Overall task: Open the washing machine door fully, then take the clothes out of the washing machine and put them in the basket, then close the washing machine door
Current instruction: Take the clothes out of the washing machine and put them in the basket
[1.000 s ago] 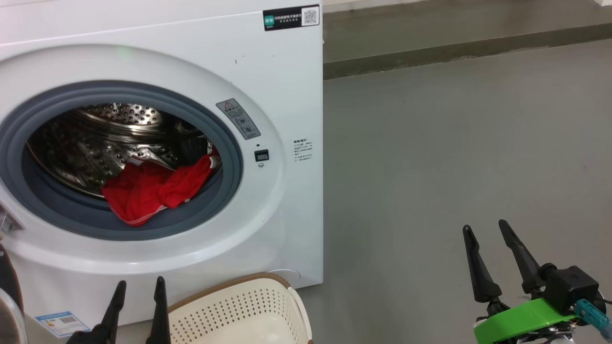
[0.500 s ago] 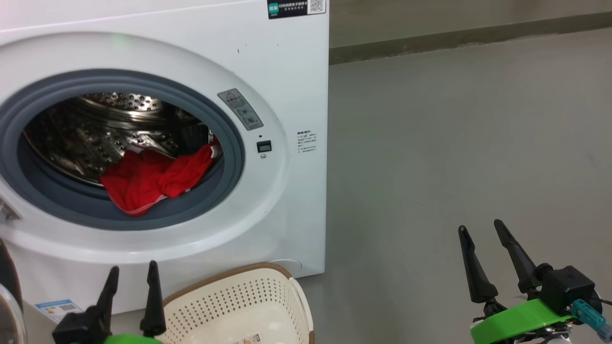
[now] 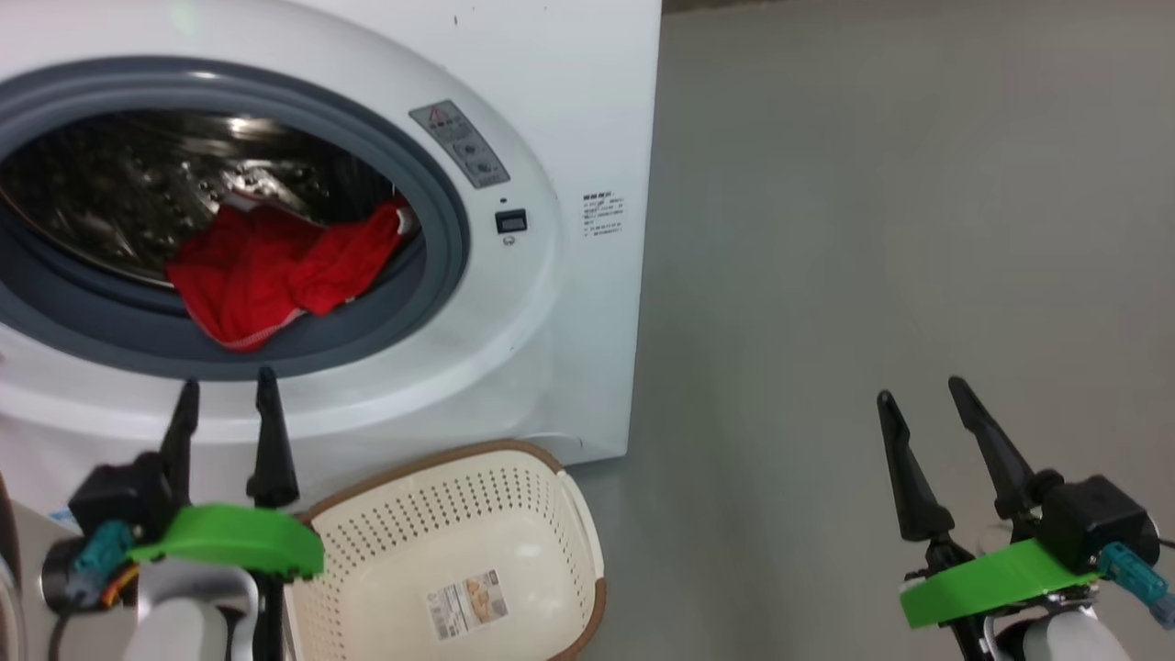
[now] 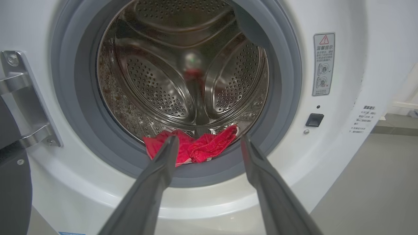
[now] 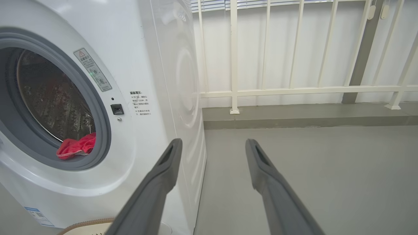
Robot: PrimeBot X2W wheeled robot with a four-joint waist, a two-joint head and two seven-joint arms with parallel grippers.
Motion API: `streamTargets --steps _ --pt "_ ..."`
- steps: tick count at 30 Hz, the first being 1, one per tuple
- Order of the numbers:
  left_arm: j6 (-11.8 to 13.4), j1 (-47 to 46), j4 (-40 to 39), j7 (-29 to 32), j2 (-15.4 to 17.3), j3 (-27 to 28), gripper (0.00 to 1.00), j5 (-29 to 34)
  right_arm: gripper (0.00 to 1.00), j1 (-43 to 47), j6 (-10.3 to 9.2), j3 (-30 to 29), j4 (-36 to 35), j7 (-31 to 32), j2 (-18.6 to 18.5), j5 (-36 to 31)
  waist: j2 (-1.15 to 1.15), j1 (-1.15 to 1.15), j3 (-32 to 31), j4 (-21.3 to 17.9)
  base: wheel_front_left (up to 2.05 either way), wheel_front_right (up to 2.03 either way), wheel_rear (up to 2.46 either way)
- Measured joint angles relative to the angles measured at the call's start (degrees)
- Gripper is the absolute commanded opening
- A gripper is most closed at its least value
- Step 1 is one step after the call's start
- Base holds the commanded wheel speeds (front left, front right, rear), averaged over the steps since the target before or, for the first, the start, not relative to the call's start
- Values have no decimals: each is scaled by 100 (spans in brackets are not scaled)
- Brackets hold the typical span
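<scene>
Red clothes (image 3: 275,275) lay at the drum's front lip in the washing machine (image 3: 569,110), its mouth uncovered. Within the last second the left gripper (image 3: 227,381) had moved towards that mouth, fingers apart and empty, framing the garments in the left wrist view; the right gripper (image 3: 923,390) hung spread over the floor. The basket (image 3: 459,505) stood empty below, so removal had probably just begun

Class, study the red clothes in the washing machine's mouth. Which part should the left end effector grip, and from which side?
Grip the clothes at the bunched front fold spilling onto the grey rubber ring. Come straight in from the front, slightly above: the left end effector is open and faces that heap, and the raised soft fold probably suits a pinch.
</scene>
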Motion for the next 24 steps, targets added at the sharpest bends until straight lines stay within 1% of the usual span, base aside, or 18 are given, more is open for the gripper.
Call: streamTargets --steps 4,5,7,15,24 --pt "-33 -545 344 -60 -1 16 100 -32 100 -224 0 8 -45 0 5 -1 0 0 298 34 0 0 0" --pt "-33 -545 344 -60 -1 16 100 -32 100 -224 0 8 -45 0 5 -1 0 0 298 34 0 0 0" --pt "-124 -825 555 -76 0 18 100 -94 100 -313 0 13 -57 0 8 -5 0 0 448 53 0 0 0" --pt "-151 -2050 1512 -174 36 71 100 -103 100 -769 0 57 -115 0 10 -15 0 0 1043 89 0 0 0" --pt "-230 -3320 2497 -224 236 235 100 -115 100 -1193 0 177 -179 0 14 -51 0 0 1707 -13 0 0 0"
